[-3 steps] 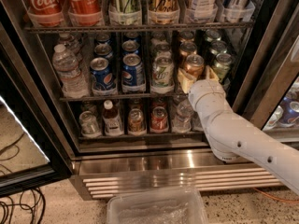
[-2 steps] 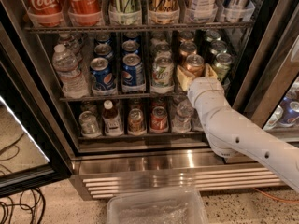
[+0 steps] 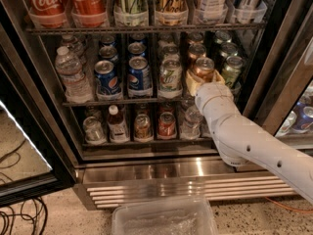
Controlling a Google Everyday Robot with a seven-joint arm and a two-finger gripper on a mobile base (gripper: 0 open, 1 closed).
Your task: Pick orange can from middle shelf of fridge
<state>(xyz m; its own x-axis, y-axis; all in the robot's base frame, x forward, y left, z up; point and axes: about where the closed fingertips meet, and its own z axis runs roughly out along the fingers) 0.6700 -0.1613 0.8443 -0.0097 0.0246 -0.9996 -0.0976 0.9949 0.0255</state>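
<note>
The orange can (image 3: pixel 204 67) stands at the front of the middle shelf (image 3: pixel 117 102) of the fridge (image 3: pixel 161 170), right of centre. My gripper (image 3: pixel 204 80) reaches in from the lower right on a white arm. Its pale fingers (image 3: pixel 192 82) hug the can's lower body on both sides. The can's top and upper half show above the fingers. More copper cans stand in the row behind it.
A pale green-and-white can (image 3: pixel 170 75) stands just left of the orange can, an olive-green can (image 3: pixel 231 68) just right. Pepsi cans (image 3: pixel 139 75) and a water bottle (image 3: pixel 72 75) sit further left. The glass door (image 3: pixel 29 146) hangs open at left. A clear plastic bin (image 3: pixel 164 219) lies on the floor.
The gripper and the orange can have stayed almost in place; the can sits very slightly further right in view than before.
</note>
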